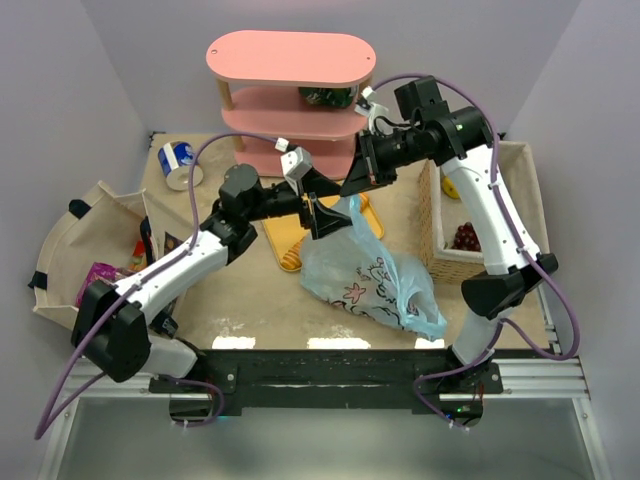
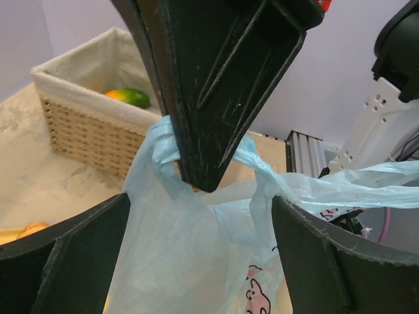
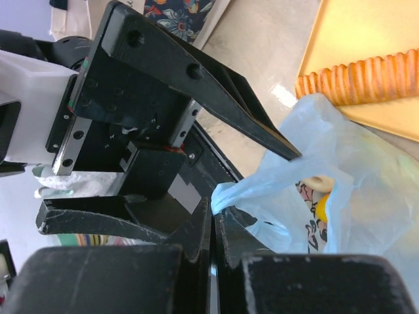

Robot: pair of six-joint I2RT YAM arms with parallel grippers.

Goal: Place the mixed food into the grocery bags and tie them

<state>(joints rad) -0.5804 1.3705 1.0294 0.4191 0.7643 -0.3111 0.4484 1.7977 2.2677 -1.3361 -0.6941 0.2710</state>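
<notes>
A light-blue grocery bag [image 1: 370, 275] with cartoon prints lies at the table's middle, its handles lifted up and to the left. My right gripper [image 1: 355, 182] is shut on one twisted handle [image 3: 226, 195], as the right wrist view [image 3: 215, 219] shows. My left gripper [image 1: 318, 215] is open, and its fingers [image 2: 78, 255] straddle the bag's upper part [image 2: 190, 248] without closing. A yellow item [image 3: 322, 206] shows through the plastic. A purple packet [image 1: 100, 272] lies in the cloth tote at left. A green-orange fruit [image 2: 129, 97] and dark grapes [image 1: 466, 236] lie in the wicker basket.
The sliced loaf [image 1: 290, 257] lies on an orange tray [image 1: 283, 232] just behind the bag. The wicker basket [image 1: 440, 255] stands at right, a cloth tote [image 1: 70, 235] at left, a blue-and-white can [image 1: 180, 160] at back left and a pink shelf [image 1: 290, 55] at the back.
</notes>
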